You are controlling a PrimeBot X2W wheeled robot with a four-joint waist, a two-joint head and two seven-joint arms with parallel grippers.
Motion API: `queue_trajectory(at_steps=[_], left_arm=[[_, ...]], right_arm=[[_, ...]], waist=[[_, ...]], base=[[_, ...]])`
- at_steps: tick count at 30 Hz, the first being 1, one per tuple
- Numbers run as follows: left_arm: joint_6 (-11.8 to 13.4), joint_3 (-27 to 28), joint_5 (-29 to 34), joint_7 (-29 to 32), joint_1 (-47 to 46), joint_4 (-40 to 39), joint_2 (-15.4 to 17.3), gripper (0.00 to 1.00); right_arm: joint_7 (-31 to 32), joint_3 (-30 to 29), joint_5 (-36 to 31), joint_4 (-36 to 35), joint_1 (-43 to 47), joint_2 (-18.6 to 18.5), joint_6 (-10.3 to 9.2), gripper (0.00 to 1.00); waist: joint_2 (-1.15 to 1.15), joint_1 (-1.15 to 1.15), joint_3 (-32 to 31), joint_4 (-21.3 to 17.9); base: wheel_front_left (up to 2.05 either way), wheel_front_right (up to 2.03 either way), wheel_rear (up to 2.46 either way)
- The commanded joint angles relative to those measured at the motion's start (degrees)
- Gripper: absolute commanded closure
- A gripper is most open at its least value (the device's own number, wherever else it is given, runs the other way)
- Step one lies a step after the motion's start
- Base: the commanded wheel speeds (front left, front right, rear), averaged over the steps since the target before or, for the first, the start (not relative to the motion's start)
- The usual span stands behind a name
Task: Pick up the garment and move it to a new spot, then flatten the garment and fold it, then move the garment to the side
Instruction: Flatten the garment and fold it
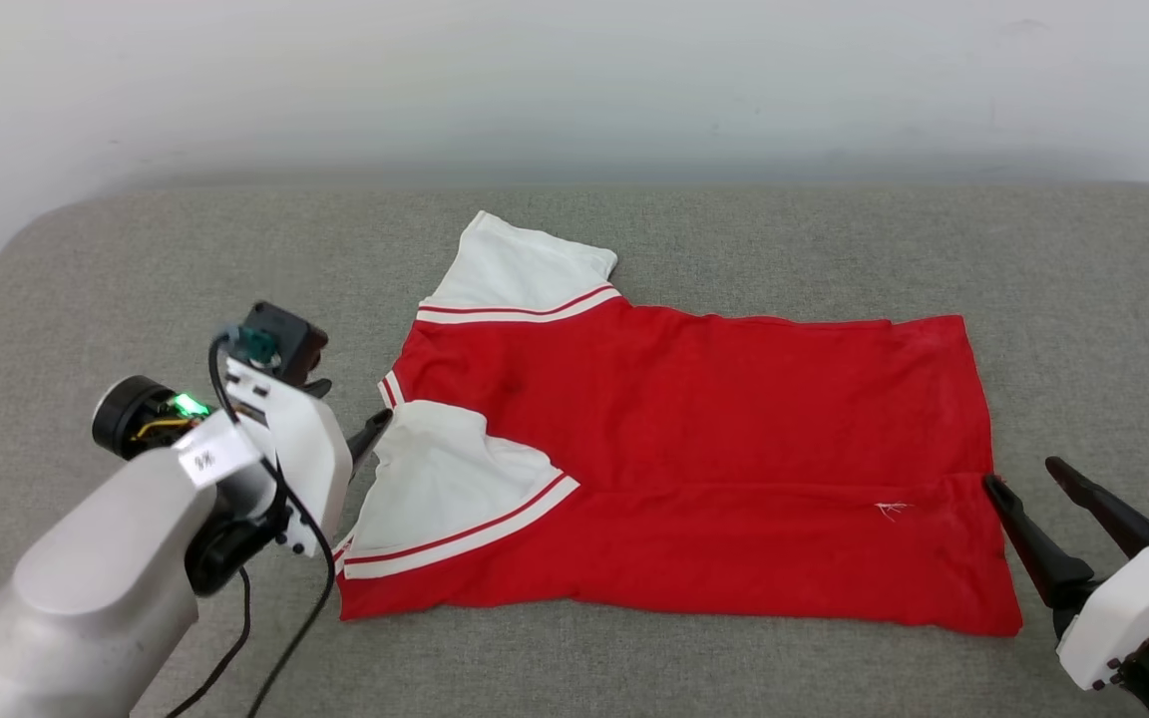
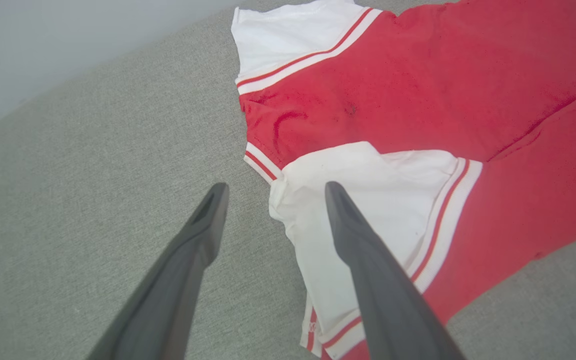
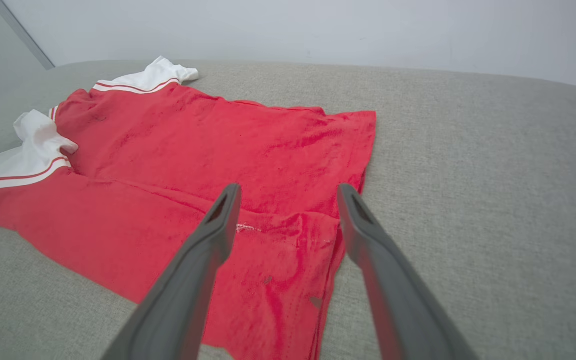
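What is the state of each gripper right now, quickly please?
Left gripper: open, empty, at the white sleeve of the red short-sleeved T-shirt.
Right gripper: open, empty, at the T-shirt's bottom hem corner.

Red short-sleeved cloth T-shirt with white sleeves (image 1: 714,429): soft knit fabric, matt, faintly fuzzy nap up close; stripe trim same matt cloth. Loose white thread (image 1: 891,510) frayed at hem.

Grey upholstered surface (image 1: 734,229): woven cloth, coarse visible weave, matt.

left gripper (image 2: 276,186), right gripper (image 3: 289,187): fingers (image 2: 188,270) dark grey, smooth, matt; plastic or rubber, cannot tell.

White gripper housing (image 1: 300,439): smooth plastic, slight sheen.

Pale grey forearm shell (image 1: 86,588): smooth, satin.

Black cable (image 1: 305,608): smooth, rubbery.

Small white label (image 1: 213,457): paper-like, matt.

Pale wall (image 1: 574,80): smooth, matt.
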Motion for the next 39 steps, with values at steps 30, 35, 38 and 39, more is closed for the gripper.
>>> queue_trajectory(at_steps=[30, 35, 38, 39], left_arm=[[-0.95, -6.79, -12.86, 29.53, 5.17, -0.67, 1.85, 0.05], [-1.30, -7.01, -11.93, 26.29, 5.55, -0.93, 1.92, 1.00], [-1.53, -6.63, -10.87, 23.61, 4.92, -2.26, 3.13, 1.00], [-1.51, -6.39, -10.66, 22.80, 4.96, -2.91, 3.43, 1.00]], right_arm=[[6.80, -7.57, -4.59, -6.34, 2.32, 6.52, -0.04, 0.00], [6.63, -7.87, -5.33, -6.53, 1.62, 5.32, -0.04, 0.00], [7.33, -8.10, -6.36, -7.40, 0.69, 3.79, -0.05, 0.00], [7.61, -8.30, -6.66, -7.77, 0.37, 3.16, -0.05, 0.00]], waist=[[0.00, 0.01, 4.16, -2.65], [0.00, 0.01, 3.59, -2.65], [0.00, 0.01, 2.86, -2.70], [0.00, 0.01, 2.60, -2.68]], base=[[0.00, 0.00, 0.00], [0.00, 0.00, 0.00], [0.00, 0.00, 0.00], [0.00, 0.00, 0.00]])
